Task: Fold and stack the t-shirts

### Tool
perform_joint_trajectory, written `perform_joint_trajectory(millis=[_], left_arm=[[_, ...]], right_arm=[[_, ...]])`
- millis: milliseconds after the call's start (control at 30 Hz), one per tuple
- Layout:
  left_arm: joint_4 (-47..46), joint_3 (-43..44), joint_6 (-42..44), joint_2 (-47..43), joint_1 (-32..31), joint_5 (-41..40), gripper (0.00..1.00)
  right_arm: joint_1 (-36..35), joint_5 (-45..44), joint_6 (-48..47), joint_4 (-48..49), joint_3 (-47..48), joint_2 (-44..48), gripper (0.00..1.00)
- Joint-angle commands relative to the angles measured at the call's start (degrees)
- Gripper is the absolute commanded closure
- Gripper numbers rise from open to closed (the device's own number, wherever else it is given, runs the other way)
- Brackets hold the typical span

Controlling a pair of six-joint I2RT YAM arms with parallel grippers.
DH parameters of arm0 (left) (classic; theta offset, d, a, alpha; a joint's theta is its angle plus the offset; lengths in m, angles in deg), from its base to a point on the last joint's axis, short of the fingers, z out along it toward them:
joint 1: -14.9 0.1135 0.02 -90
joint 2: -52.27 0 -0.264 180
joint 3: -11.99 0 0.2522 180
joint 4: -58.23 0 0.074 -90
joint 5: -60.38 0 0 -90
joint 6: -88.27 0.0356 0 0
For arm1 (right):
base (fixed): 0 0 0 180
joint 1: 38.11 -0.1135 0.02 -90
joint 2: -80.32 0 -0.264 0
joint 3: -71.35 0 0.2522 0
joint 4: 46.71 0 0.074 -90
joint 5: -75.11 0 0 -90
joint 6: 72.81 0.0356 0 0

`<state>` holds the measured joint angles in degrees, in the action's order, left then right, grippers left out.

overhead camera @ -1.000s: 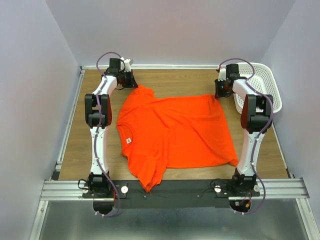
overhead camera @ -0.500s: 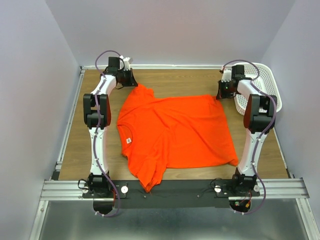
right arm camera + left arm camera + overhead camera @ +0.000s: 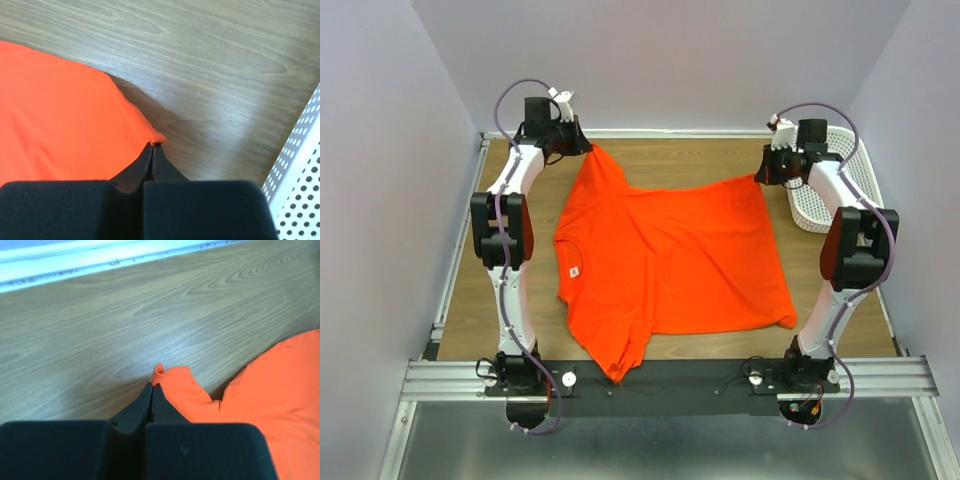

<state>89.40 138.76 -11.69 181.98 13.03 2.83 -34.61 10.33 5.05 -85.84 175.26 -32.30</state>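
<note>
Clearly, the task is at its beginning. The t-shirt [image 3: 670, 255] lies open on the tabletop [image 3: 670, 160], nearly flat, with its collar toward the left side and its hem toward the right. I see no fold in it yet, and no stack anywhere. The basket [image 3: 840, 180] at the far right is not involved now. So all folds and the stacking remain to be done. I judge that the step in hand is lifting the shirt by its two far corners, before any fold.

Both pairs of jaws are at the far edge of the shirt. The left jaws are pressed together on the tip of the far sleeve [image 3: 165, 376]. In the left wrist view a small bit of orange cloth comes out just beyond their tips. The right jaws are clamped on the far hem corner [image 3: 150, 134], and the cloth goes away from them to the left. Under both corners there is a shadow, so they seem to be well above the wood. The near sleeve [image 3: 620, 355] reaches to the near edge of the tabletop, well apart from both arms' jaws.
</note>
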Motion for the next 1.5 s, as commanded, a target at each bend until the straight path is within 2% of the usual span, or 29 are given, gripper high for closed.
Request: perform_joint_trajectory(millis=[0, 233, 300, 367, 400, 533, 733, 867, 1033, 1200, 1333, 1467], left_arm=[[-6.24, -4.28, -1.38, -6.12, 0.46, 0.34, 1.00], [-13.18, -13.60, -3.14, -17.35, 0.64, 1.13, 1.00], [-15.03, -15.71, -3.93, -21.15, 0.64, 0.78, 1.00], [-16.08, -16.07, -4.98, -29.47, 0.64, -0.19, 1.00], [-16.44, -16.07, -5.42, -29.51, 0.64, -0.19, 1.00], [-21.87, -15.37, -9.27, -43.97, 0.64, -2.20, 1.00], [-27.43, -10.72, -13.51, -61.73, 0.64, -7.64, 1.00], [-25.86, -1.95, -14.39, -67.39, 0.64, -11.69, 1.00], [-24.88, 4.05, -15.00, -70.38, 0.64, -14.34, 1.00], [-24.44, 4.68, -14.92, -71.09, 0.64, -16.18, 1.00], [-23.82, -1.46, -14.22, -71.35, 0.64, -17.15, 1.00], [-29.09, -16.73, -14.12, -72.32, 0.64, -16.54, 1.00]], right_arm=[[0.36, 4.40, -1.39, 2.77, -3.13, 3.89, 0.99], [0.36, 6.87, -0.87, 4.36, -6.48, 17.24, 0.99], [0.36, 6.52, -0.78, 4.45, -4.73, 22.86, 0.99], [0.36, 5.38, 0.44, 4.19, -0.53, 27.42, 0.99], [0.36, 4.68, 0.45, 4.18, -0.50, 27.45, 0.99], [0.36, 2.22, 1.76, 3.22, 11.15, 34.20, 1.00], [0.36, -0.77, 5.63, 0.93, 28.65, 37.38, 0.99], [0.36, -4.90, 7.04, -0.65, 43.40, 37.38, 0.99], [0.36, -8.07, 8.10, -0.65, 49.59, 39.05, 0.99], [0.36, -9.65, 7.14, -0.56, 48.99, 41.42, 0.99], [0.36, -8.34, 6.34, -0.56, 41.01, 43.53, 0.99], [0.27, -1.85, 5.11, 0.93, 19.14, 48.01, 0.99]])
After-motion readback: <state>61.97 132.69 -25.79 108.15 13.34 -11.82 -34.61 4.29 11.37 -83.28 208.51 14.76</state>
